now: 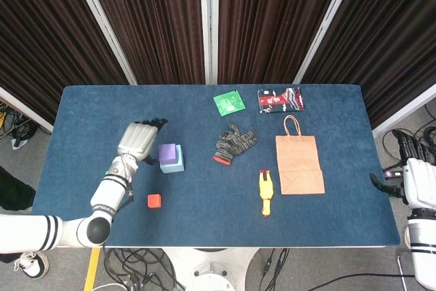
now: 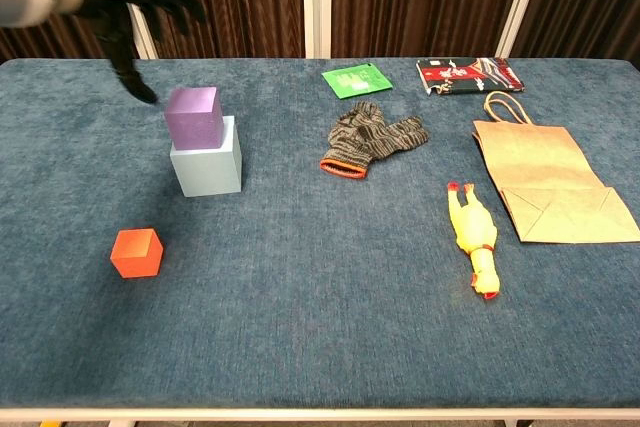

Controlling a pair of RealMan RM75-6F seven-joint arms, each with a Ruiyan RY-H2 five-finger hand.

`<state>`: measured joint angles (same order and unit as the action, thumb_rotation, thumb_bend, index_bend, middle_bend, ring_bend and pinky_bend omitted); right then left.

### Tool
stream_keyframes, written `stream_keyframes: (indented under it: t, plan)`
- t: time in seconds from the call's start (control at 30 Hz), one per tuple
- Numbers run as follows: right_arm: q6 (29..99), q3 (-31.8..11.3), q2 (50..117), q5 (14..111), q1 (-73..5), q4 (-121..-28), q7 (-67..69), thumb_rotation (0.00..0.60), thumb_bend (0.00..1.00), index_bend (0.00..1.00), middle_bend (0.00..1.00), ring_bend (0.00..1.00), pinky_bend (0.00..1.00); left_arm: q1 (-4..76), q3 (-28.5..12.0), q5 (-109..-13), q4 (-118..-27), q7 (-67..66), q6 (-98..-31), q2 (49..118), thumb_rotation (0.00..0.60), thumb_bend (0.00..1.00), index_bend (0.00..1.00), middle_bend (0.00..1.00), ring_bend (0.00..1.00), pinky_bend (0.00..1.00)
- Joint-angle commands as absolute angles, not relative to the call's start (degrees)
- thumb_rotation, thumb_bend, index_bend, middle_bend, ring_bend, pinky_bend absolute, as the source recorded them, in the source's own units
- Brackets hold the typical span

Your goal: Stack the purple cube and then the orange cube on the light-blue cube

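Left robot hand (image 2: 140,22): raised above the table (image 2: 320,347), up and left of the stack, fingers spread and pointing down, holding nothing, clear of the cubes.

Orange cube (image 2: 136,252): alone on the blue cloth, near the front left, well apart from the stack.

Purple cube (image 2: 194,115): sits on top of the light-blue cube (image 2: 206,168), shifted toward its left rear edge and turned slightly.

Centre: green packet (image 2: 356,79) at the far side, print too small to read; striped knit glove (image 2: 371,138) with an orange cuff just in front of it.

Right: dark red-and-white packet (image 2: 468,74), lettering not legible; brown paper bag (image 2: 548,183) lying flat; yellow rubber chicken (image 2: 474,238) just left of the bag.

Right robot hand (image 1: 409,178): off the table's right edge in the head view; finger state cannot be told.
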<state>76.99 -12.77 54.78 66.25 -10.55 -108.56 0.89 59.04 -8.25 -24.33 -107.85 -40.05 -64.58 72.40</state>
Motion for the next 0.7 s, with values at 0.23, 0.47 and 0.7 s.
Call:
stream_keyframes:
  t: [0.23, 0.47, 0.7]
  plan:
    - [76.9, -12.5, 54.8, 66.7, -10.6, -108.7, 0.7, 0.600, 0.15, 0.02, 0.06, 0.00, 0.00, 47.2, -0.7, -38.4, -117.4, -33.9, -72.8, 62.9, 0.600, 0.14, 0.29, 0.38, 0.28, 0.38]
    - [76.6, -12.5, 54.8, 66.5, -10.6, -108.6, 1.0, 0.600, 0.15, 0.02, 0.06, 0.00, 0.00, 36.5, 8.6, -68.3, -111.0, -20.1, -72.7, 62.1, 0.600, 0.14, 0.37, 0.45, 0.29, 0.38]
    - [76.4, -12.2, 55.2, 66.4, -11.0, -108.7, -0.2, 0.600, 0.15, 0.02, 0.06, 0.00, 0.00, 31.1, 12.9, -77.9, -109.0, -14.1, -72.0, 64.0, 0.600, 0.14, 0.45, 0.50, 0.33, 0.41]
